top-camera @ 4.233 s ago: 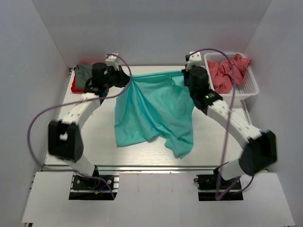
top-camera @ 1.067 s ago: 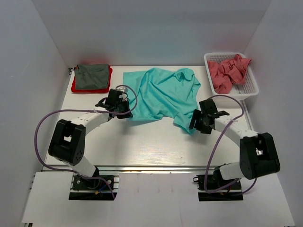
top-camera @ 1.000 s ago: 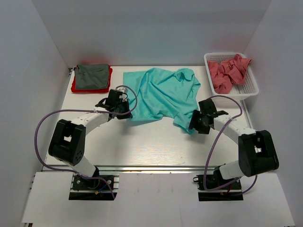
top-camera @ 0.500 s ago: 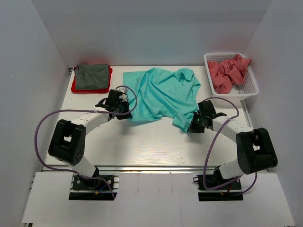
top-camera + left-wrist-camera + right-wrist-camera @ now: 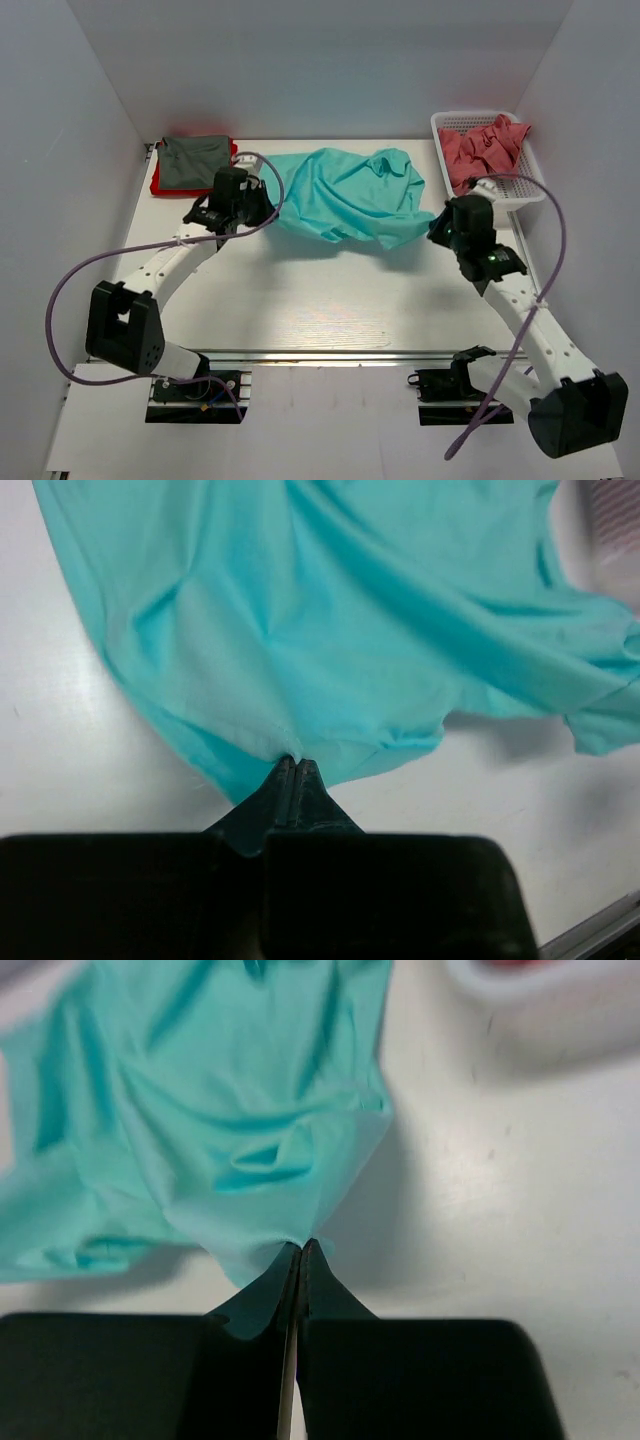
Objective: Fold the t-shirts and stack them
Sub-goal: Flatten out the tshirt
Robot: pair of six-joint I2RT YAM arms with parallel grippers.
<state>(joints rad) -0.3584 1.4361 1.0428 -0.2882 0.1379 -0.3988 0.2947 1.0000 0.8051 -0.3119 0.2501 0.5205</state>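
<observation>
The teal-green t-shirt (image 5: 350, 195) hangs lifted between my two grippers at the back middle of the table. My left gripper (image 5: 262, 208) is shut on its near left hem; the left wrist view (image 5: 290, 765) shows the jaws pinching cloth (image 5: 330, 630). My right gripper (image 5: 436, 228) is shut on its near right hem, as the right wrist view (image 5: 303, 1250) shows with cloth (image 5: 210, 1110) above. The dark grey t-shirt (image 5: 195, 160) lies folded on the bright red t-shirt (image 5: 158, 184) at the back left. Salmon-pink t-shirts (image 5: 482, 148) lie crumpled in the basket.
The white mesh basket (image 5: 528, 185) stands at the back right corner, close to my right arm. White walls enclose the table on three sides. The table's front edge (image 5: 320, 352) runs just ahead of the arm bases.
Both grippers have risen and moved back, lifting the teal-green shirt's near hem off the table. The right arm has swung outward to the right, stretching the shirt wider.
</observation>
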